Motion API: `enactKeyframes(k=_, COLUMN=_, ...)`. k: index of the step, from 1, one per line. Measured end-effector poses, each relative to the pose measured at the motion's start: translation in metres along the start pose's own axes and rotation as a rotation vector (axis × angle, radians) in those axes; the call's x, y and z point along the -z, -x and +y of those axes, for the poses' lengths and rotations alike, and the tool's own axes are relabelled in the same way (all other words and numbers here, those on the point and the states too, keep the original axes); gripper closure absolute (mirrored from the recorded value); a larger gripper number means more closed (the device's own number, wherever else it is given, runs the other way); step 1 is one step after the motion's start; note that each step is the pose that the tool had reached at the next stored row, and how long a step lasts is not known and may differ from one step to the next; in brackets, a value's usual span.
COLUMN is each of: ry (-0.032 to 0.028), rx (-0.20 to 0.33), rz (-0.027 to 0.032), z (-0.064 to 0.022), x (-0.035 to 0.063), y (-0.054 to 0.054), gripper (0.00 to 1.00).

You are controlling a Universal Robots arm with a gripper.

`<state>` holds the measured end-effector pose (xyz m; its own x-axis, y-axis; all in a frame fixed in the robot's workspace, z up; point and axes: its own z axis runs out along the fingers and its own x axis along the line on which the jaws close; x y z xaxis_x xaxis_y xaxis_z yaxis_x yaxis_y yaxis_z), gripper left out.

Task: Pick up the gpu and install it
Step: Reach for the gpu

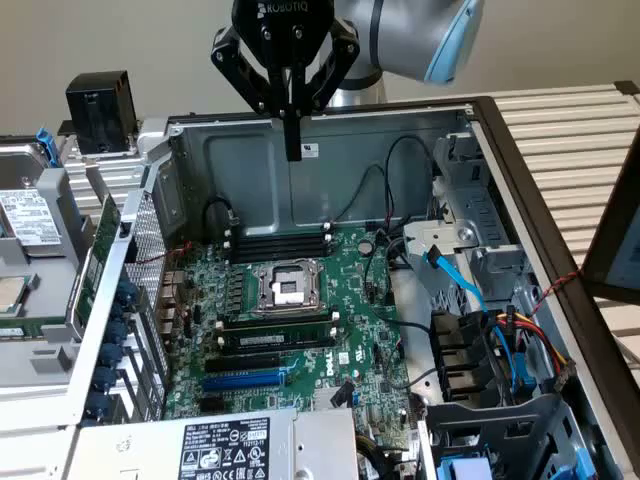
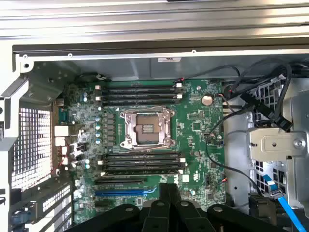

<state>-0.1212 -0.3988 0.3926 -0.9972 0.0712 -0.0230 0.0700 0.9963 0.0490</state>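
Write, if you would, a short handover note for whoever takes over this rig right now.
The gripper is shut and holds nothing; it hangs above the open computer case, near its back wall.
The gpu is neither in the gripper nor on the motherboard. A green card stands on edge outside the case at the exterior view's left; it may be the gpu, but I cannot tell.
Done: nothing that shows. The blue expansion slot is bare.
Left: both the pick-up and the install.
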Motion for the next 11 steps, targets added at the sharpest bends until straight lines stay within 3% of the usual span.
enactKeyframes(k=11, ry=0.0000, rx=0.000, rz=-0.0004, z=0.0000, x=0.0000, y=-0.0001, gripper=0.89)
